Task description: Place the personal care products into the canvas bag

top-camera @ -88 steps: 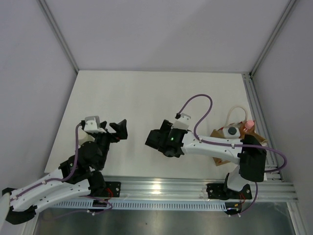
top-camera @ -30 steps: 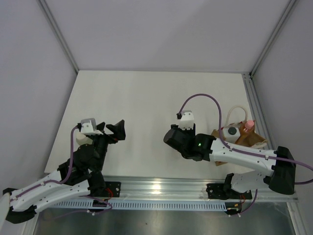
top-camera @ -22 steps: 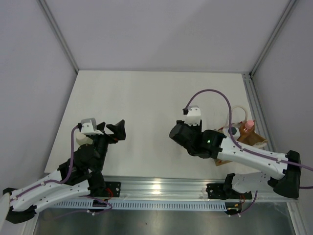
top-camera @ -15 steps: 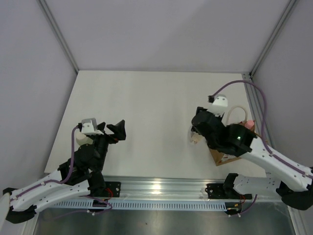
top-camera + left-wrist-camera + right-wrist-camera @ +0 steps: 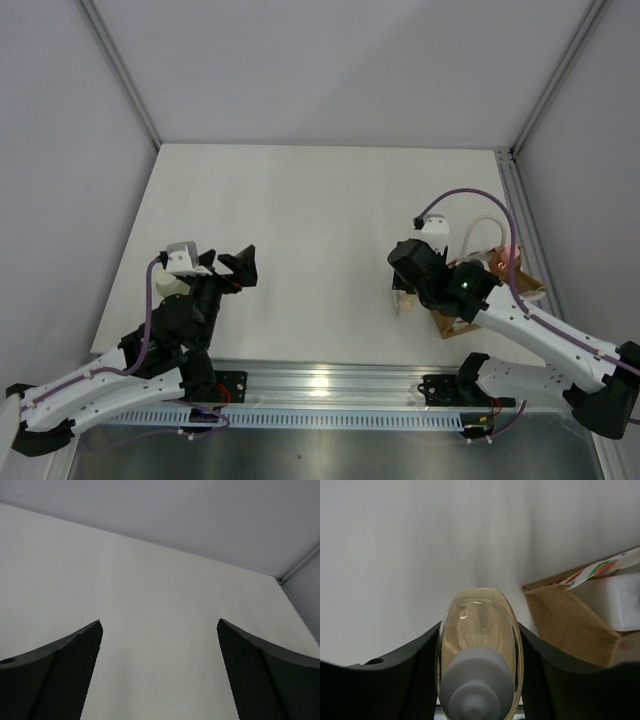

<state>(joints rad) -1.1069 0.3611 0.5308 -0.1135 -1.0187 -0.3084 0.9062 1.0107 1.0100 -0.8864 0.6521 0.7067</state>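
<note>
My right gripper [image 5: 404,289] is shut on the slim amber bottle [image 5: 402,300] with a white cap, held just left of the canvas bag [image 5: 528,288]. In the right wrist view the amber bottle [image 5: 479,640] fills the space between the fingers of my right gripper [image 5: 480,627], cap towards the camera, and the tan canvas bag [image 5: 566,617] lies to its right with a pale bottle [image 5: 620,602] in its mouth. A pink cap [image 5: 512,252] shows in the bag beside the cream handles [image 5: 482,230]. My left gripper [image 5: 240,265] stands open over bare table, nothing between the fingers of this gripper [image 5: 159,622].
A metal rail [image 5: 522,215] runs along the table's right edge just behind the bag. Grey walls enclose the white table [image 5: 300,200] at the back and on both sides. The arm bases sit on the aluminium frame [image 5: 330,385] at the near edge.
My right arm has swung from the middle of the table to the right, carrying the amber bottle up to the bag's left side. The left arm has not moved.
</note>
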